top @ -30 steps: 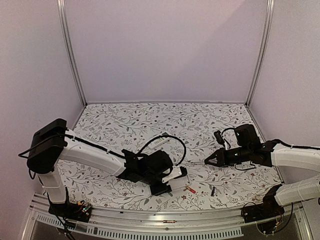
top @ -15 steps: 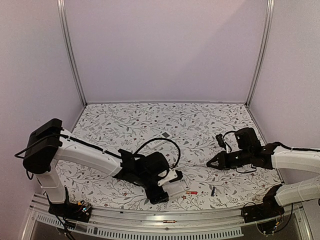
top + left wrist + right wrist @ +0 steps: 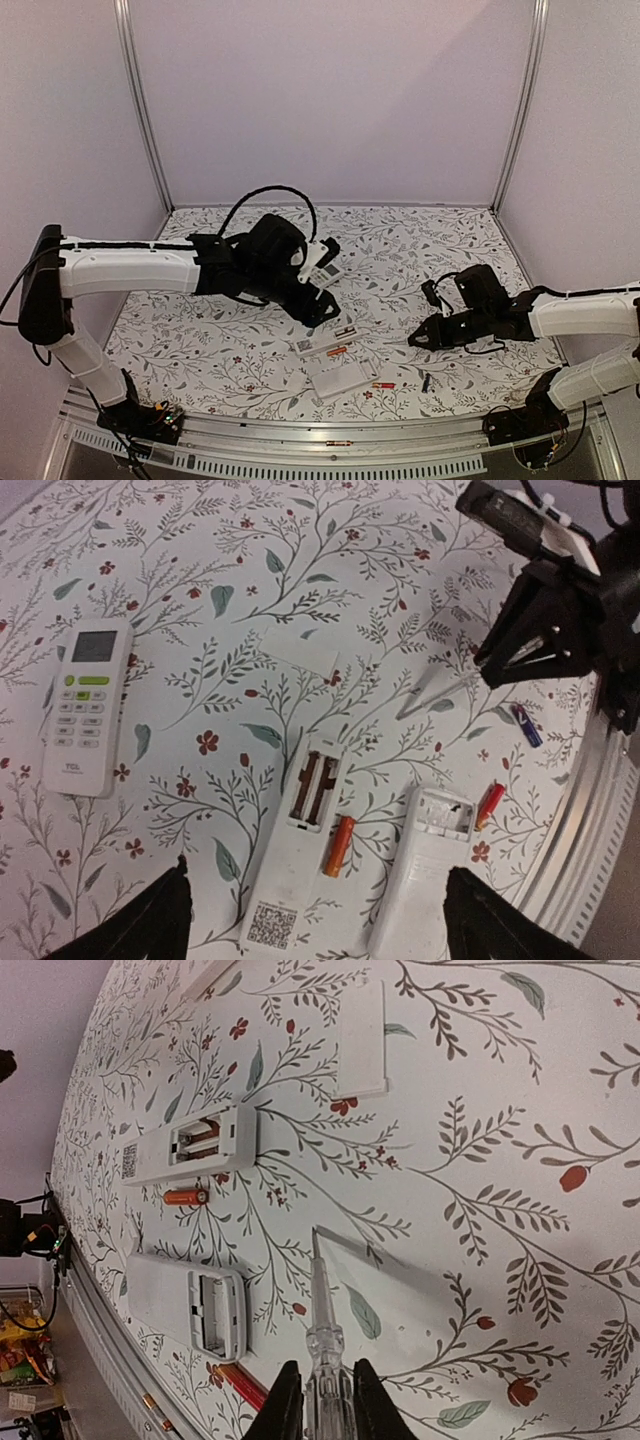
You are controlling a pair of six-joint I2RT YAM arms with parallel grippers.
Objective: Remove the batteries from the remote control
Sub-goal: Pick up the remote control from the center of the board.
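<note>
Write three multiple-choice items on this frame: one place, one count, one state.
1. The orange battery lies: A between the two face-down remotes; B on top of a remote; C in a gripper.
2. Remotes in view: A one; B two; C three.
3. The left gripper is: A open; B shut on a battery; C shut on a remote.
Key: 1 A, it lies between them; 2 C, two face-down plus the screen remote; 3 A, its fingers stand wide apart, nothing between.
</note>
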